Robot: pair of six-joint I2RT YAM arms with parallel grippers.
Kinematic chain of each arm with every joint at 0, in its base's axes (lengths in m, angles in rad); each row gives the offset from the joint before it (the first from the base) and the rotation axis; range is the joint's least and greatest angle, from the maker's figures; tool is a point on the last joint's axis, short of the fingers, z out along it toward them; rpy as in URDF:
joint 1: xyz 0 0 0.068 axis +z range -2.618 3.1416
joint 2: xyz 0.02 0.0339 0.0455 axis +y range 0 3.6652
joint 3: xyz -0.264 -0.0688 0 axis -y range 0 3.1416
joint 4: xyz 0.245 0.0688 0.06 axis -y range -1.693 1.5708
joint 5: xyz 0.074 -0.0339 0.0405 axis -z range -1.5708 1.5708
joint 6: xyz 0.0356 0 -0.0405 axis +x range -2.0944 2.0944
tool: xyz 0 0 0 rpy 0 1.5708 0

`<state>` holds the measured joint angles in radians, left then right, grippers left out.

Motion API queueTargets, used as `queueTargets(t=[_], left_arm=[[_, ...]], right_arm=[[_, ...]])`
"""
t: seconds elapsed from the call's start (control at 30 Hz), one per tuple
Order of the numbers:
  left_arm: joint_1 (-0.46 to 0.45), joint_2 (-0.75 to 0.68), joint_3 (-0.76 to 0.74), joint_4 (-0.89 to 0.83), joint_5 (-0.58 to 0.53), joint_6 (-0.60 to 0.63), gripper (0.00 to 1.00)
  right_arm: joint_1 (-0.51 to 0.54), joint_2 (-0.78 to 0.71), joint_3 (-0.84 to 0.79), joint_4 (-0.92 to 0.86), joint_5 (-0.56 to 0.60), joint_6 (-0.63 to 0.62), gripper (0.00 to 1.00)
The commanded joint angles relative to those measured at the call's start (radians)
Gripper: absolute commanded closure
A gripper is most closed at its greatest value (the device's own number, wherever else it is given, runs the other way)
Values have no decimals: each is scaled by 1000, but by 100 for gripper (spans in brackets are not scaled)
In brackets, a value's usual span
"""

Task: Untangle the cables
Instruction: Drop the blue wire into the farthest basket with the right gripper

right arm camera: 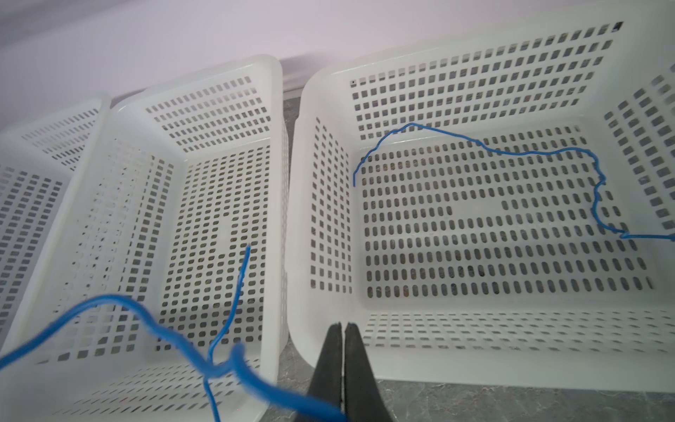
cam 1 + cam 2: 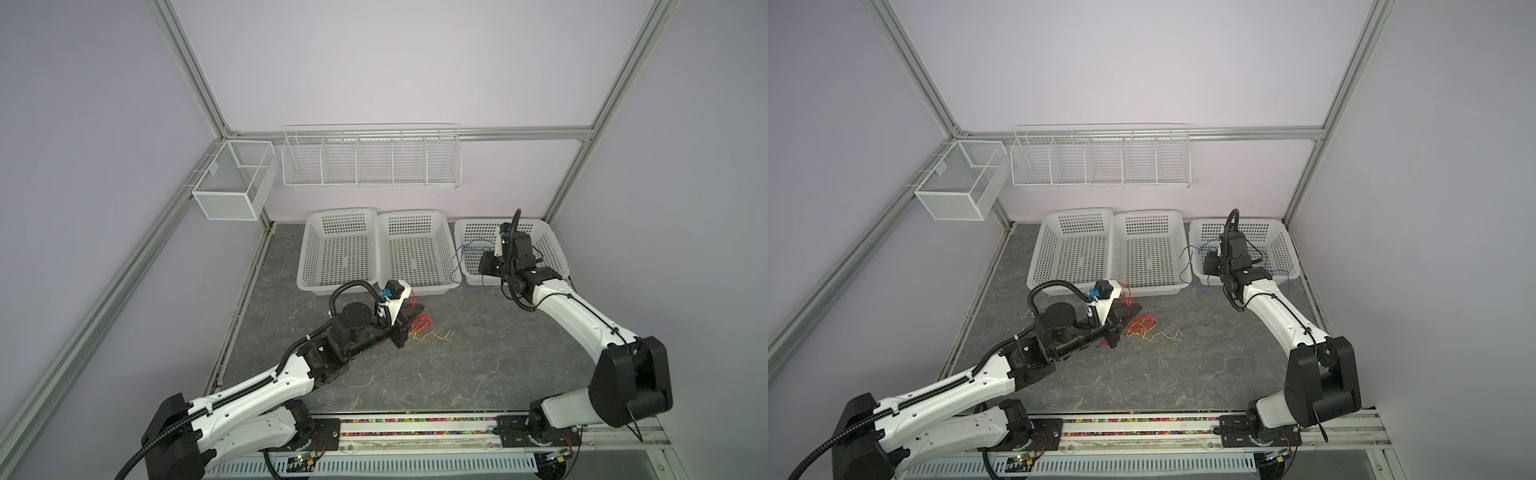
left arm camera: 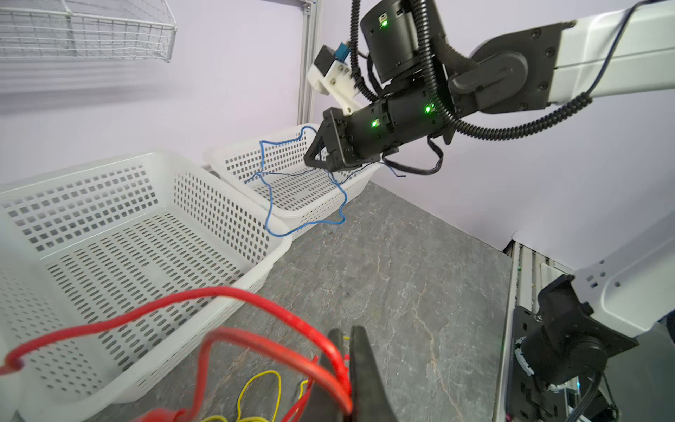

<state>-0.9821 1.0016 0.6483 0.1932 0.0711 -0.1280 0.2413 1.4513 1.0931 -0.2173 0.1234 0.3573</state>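
in the lower centre of the left wrist view, the red cable is pinched between the closed jaws of the left gripper; the yellow cable is seen beside it on the grey table. in the lower centre of the right wrist view, the blue cable is clamped by the closed right gripper near the rim of the right-hand basket; more blue cable lies inside that basket.

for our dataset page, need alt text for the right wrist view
The shut right gripper pinches a blue cable that loops in front of a white basket. More blue cable lies inside the neighbouring basket. Both baskets sit on a grey table.
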Motion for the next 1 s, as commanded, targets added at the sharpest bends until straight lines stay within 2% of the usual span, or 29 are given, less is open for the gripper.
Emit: queueTargets(t=[0.0, 0.1, 0.3, 0.47, 0.6, 0.97], left_arm=[[5, -4, -12, -29, -24, 5, 100], [5, 17, -13, -11, -5, -3, 100], [5, 56, -13, 7, 6, -13, 100], [9, 82, -23, 34, 1, -21, 100], [13, 106, -21, 49, -13, -33, 100], [24, 165, 2, 52, -12, -52, 100]], right_arm=[[-30, 6, 51, 16, -5, -22, 94], [-108, 84, 114, 12, 7, -27, 94], [-220, 266, 236, 12, -40, 5, 94], [-235, 420, 318, -31, -30, -24, 94], [-236, 480, 327, -48, -20, -31, 93], [-233, 427, 278, -43, -37, -75, 67]])
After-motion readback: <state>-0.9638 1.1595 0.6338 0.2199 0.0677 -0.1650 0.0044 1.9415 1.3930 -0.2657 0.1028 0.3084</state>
